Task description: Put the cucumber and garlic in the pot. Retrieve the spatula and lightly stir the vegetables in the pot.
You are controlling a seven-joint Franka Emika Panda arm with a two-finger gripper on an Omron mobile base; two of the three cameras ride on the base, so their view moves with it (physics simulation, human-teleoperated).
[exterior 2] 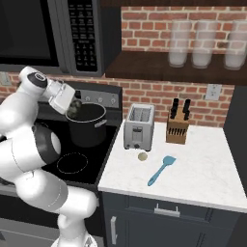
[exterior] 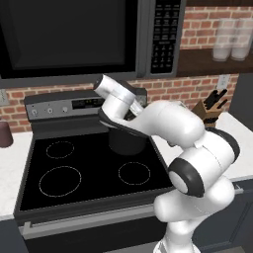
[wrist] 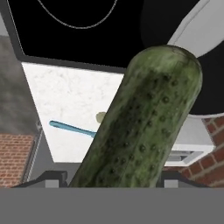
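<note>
Left base view: the arm reaches over the black stove (exterior: 94, 170), its hand bent above the pot (exterior: 127, 141) on the back right burner. The claw itself is hidden behind the arm here. Small marks on the microwave (exterior: 165, 34) keypad and the stove's display are too blurred to read.

Right base view: the hand hangs just over the pot (exterior 2: 87, 124), at its near left rim. The garlic (exterior 2: 142, 156) lies on the white counter (exterior 2: 202, 169) just in front of the toaster (exterior 2: 139, 126), and the blue spatula (exterior 2: 161, 170) lies a little to its right, both well apart from the pot. So neither has been fetched yet. No brand or label can be read on the toaster, the knife block (exterior 2: 177, 126) or the microwave buttons.

Hand view: the cucumber (wrist: 144, 127) stands between the two finger tips, which sit apart on either side of its lower end; the claw (wrist: 114, 177) grips it. The spatula (wrist: 72, 128) and a sliver of garlic (wrist: 101, 117) show on the counter behind it.

By my judgement the task is in its first part: the cucumber is carried to the pot but not dropped in; garlic, spatula and stirring remain.
</note>
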